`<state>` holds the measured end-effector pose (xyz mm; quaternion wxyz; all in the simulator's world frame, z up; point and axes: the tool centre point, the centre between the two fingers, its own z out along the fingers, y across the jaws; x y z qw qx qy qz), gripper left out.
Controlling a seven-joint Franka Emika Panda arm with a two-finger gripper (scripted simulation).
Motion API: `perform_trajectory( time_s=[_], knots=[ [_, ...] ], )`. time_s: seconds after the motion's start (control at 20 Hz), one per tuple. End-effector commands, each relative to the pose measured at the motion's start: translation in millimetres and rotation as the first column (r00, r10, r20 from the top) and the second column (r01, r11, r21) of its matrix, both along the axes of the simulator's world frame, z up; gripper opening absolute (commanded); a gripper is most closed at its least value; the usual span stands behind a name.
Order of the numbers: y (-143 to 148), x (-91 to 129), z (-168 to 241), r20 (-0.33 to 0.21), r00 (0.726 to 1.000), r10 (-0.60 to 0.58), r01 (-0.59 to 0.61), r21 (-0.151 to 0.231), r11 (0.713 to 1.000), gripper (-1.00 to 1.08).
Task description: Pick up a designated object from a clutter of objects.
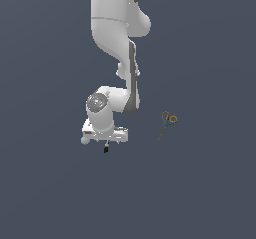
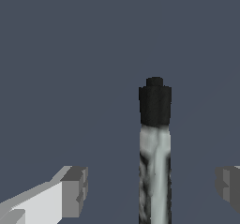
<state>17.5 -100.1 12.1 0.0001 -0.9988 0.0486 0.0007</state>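
The designated object, a whitish-grey marker-like stick point(image 2: 154, 171) with a black end, lies between my two fingers in the wrist view. Grey floor shows on both sides of it, so neither the light finger point(image 2: 72, 190) nor the other finger point(image 2: 229, 185) touches it. My gripper point(image 2: 152, 188) is open around it. In the exterior view the hand is low over the floor, and only the stick's black tip point(image 1: 106, 149) pokes out below my gripper point(image 1: 106, 143). Of the clutter of objects, the orange-handled scissors point(image 1: 167, 123) show.
The scissors lie on the grey floor to the exterior view's right of the hand, well apart from it. The white arm point(image 1: 117, 43) reaches down from the top of the exterior view.
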Motion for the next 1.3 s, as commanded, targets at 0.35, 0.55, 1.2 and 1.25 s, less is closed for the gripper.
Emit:
perform_trajectory(
  time_s=[0.35,0.55,1.2,1.25],
  knots=[
    [0,1,-2,0.001,1.000,0.000,0.000,0.000,1.000,-1.00],
    [0,1,-2,0.001,1.000,0.000,0.000,0.000,1.000,-1.00],
    [33,1,39,0.001,1.000,0.000,0.000,0.000,1.000,-1.00],
    [39,1,45,0.001,1.000,0.000,0.000,0.000,1.000,-1.00]
  ],
)
